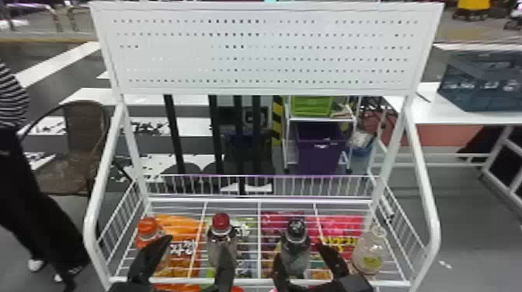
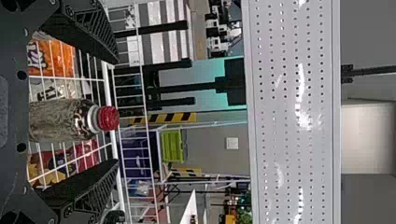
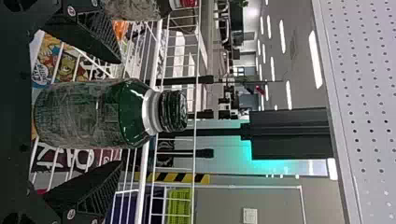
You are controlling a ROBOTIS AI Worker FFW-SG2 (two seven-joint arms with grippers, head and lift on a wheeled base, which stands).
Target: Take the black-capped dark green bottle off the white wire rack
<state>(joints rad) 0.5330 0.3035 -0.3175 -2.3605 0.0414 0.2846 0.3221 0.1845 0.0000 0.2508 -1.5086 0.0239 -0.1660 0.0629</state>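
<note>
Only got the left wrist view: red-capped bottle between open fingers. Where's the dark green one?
Observer: Head view has the dark green bottle standing on the rack, between the red-capped bottle and a clear one at the right end.

Operator: Right gripper closed on it yet?

Observer: No. In the right wrist view, the right gripper is open, one finger to each side of the bottle, with a gap on both sides.

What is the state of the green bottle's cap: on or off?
On; the black cap tops the green bottle in the right wrist view.
</note>
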